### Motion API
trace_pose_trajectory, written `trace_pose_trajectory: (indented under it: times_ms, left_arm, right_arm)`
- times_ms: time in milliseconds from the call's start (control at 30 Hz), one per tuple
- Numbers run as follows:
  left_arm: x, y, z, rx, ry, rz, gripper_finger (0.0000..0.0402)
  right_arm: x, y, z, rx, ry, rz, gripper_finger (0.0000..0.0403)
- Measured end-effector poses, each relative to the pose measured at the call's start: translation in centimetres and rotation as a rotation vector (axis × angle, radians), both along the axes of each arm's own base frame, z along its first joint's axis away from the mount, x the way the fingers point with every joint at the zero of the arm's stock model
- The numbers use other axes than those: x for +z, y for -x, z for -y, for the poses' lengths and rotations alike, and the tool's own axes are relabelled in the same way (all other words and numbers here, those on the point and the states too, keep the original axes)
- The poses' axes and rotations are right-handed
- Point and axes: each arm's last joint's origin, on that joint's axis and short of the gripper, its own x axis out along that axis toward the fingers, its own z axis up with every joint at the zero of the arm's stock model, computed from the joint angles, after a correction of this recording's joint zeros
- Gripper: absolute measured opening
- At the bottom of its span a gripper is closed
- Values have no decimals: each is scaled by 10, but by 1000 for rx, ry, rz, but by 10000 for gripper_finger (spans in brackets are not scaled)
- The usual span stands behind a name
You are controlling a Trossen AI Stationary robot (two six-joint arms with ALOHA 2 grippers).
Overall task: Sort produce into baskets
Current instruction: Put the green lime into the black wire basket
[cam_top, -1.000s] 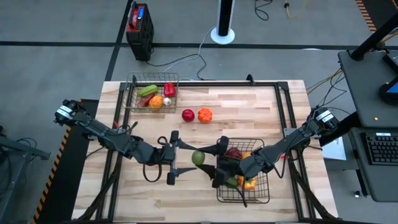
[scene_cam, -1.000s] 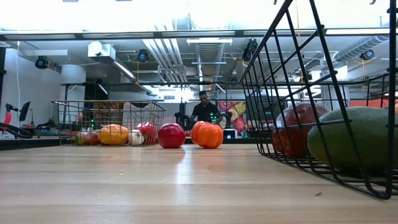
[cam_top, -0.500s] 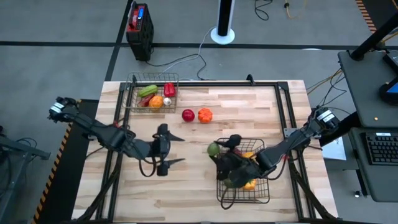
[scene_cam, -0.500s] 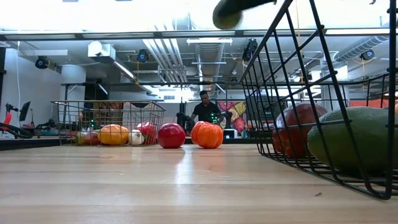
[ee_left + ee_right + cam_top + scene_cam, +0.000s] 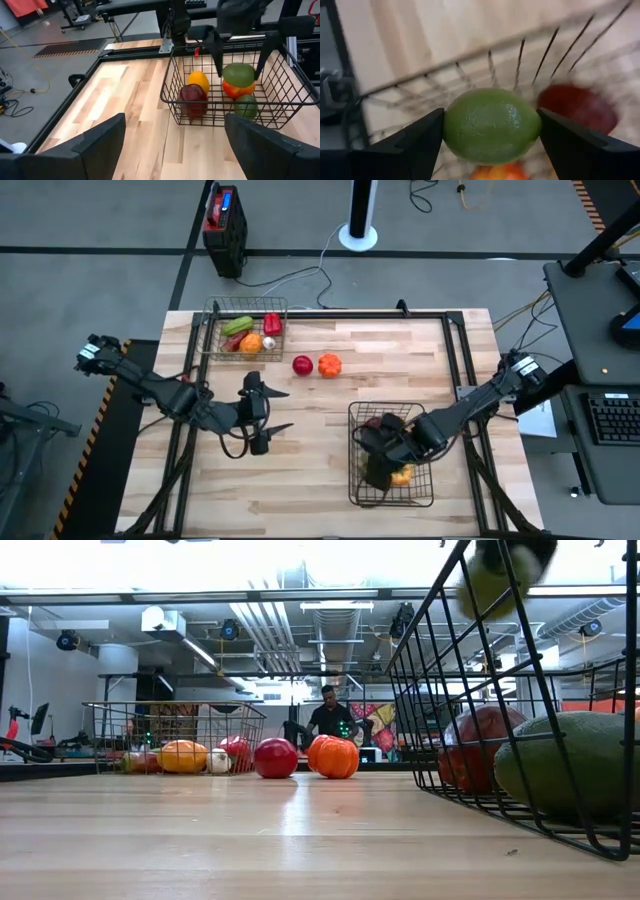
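Wooden bench [image 5: 330, 405] carries two wire baskets: the right gripper [image 5: 490, 132] holds a green lime [image 5: 491, 125] across its middle between its jaws, above the near-right basket [image 5: 392, 498]; the lime looks light, rigid and smooth, so a grip across its widest girth suits it best. Compared with a second ago, the lime has passed from the bench centre to over that basket. The left gripper [image 5: 262, 410], jaws wide and empty, has drawn back leftward.
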Motion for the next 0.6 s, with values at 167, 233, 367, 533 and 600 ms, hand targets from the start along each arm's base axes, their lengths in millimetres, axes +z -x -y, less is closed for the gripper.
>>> trace_pose_trajectory:
  times_ms: [167,233,367,533,600]
  left_arm:
    - [-4,-3,2,0,-9,-18,320]
    - [-7,-5,3,0,-14,-27,320]
    - [-12,-8,4,0,-27,-52,320]
    - [-15,-11,5,2,-32,-64,320]
    - [-16,-11,6,2,-32,-65,320]
  right_arm:
    - [-2,0,5,5,-132,-102,296]
    - [-3,0,6,9,-140,-122,297]
    - [-5,4,7,50,-128,-161,306]
    - [-8,10,10,75,-78,-233,312]
    - [-9,12,13,73,-62,-250,312]
